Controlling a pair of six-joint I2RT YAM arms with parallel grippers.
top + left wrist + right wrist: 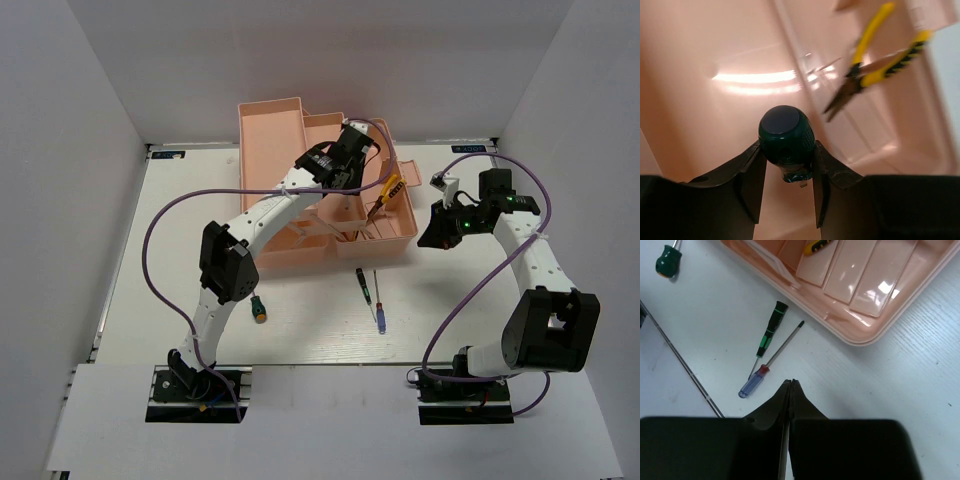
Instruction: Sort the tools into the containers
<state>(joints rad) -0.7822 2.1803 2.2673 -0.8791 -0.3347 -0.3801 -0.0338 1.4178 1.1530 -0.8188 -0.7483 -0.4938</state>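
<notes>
**Sorting in progress:** The left arm's jaws pinch a stubby green-handled screwdriver (786,132) by its handle above the open salmon-pink toolbox (268,130), which stands at the far side of the desk (300,335). Yellow-handled pliers (846,91) rest in the box's right-hand section. The right arm's jaws, pressed together and holding nothing, hang over the desk near the box's front right corner. A dark-green thin screwdriver (769,335) and a blue-handled thin screwdriver (754,382) lie close together on the desk in front of the box. A second stubby screwdriver (258,308) lies beside the left arm.
</notes>
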